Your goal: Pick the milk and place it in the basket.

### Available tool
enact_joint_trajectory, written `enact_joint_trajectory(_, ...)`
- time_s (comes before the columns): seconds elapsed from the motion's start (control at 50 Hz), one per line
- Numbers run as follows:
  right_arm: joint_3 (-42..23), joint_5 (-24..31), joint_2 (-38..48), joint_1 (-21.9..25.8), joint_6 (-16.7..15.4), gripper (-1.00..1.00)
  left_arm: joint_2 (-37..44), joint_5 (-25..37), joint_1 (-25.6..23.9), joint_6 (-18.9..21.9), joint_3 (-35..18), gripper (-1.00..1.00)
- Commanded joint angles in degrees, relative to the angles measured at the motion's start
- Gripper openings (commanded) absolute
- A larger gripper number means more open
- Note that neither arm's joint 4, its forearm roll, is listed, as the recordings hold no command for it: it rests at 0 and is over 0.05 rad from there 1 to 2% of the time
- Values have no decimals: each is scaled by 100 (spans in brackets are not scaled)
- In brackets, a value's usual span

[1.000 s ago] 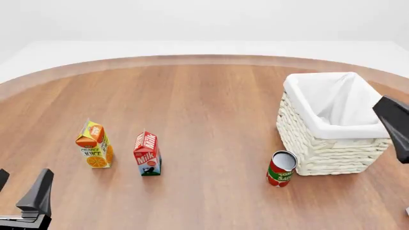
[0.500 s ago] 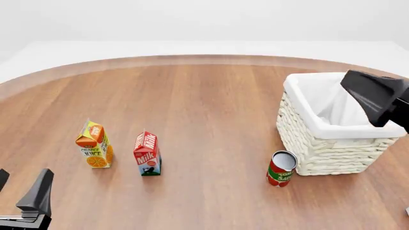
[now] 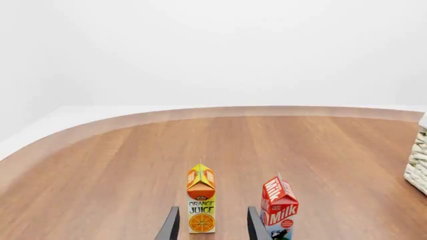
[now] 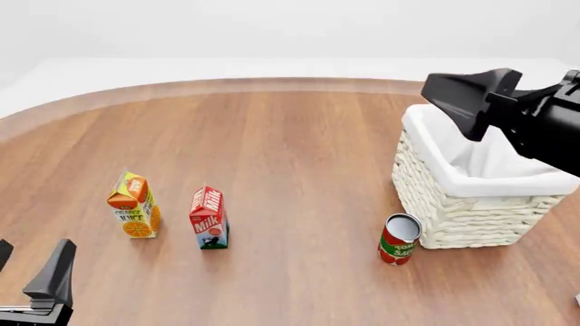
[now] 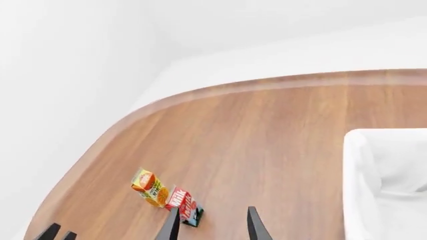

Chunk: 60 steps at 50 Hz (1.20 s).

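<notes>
Hovering above basket (image 4: 471, 204), right gripper (image 5: 211, 220) open, empty; milk (image 4: 208, 219) well apart. Left gripper (image 3: 209, 225) open, juice carton (image 3: 201, 205) straight ahead.

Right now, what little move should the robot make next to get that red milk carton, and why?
Probably swing the right end effector leftward and down toward the red gable-top milk carton. It hangs open and empty above the white wicker basket, far from the carton, which stands upright and untouched beside the orange juice carton. The left end effector is open too, facing the juice carton instead.
</notes>
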Motion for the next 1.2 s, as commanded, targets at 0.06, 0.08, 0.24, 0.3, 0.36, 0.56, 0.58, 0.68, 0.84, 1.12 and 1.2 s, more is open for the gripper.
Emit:
enact_joint_trajectory(0.06,-349,-52,663,452,98,100,0,0,0,0,0,100)
enact_joint_trajectory(0.08,-349,-52,663,452,98,100,0,0,0,0,0,100)
enact_joint_trajectory(0.24,-454,-88,1198,685,316,100,0,0,0,0,0,100)
enact_joint_trajectory(0.3,-540,-59,1320,728,308,100,0,0,0,0,0,100)
enact_joint_trajectory(0.36,-630,-22,1455,803,325,100,0,0,0,0,0,100)
enact_joint_trajectory(0.56,-935,130,1882,1103,421,100,0,0,0,0,0,100)
enact_joint_trajectory(0.58,-955,132,1925,1146,462,100,0,0,0,0,0,100)
enact_joint_trajectory(0.68,-1052,134,2138,1329,551,100,0,0,0,0,0,100)
enact_joint_trajectory(0.84,-1236,121,2509,1615,729,100,0,0,0,0,0,100)
enact_joint_trajectory(1.12,-1384,-88,3042,1906,929,100,0,0,0,0,0,100)
enact_joint_trajectory(1.2,-1408,-128,3155,1939,962,100,0,0,0,0,0,100)
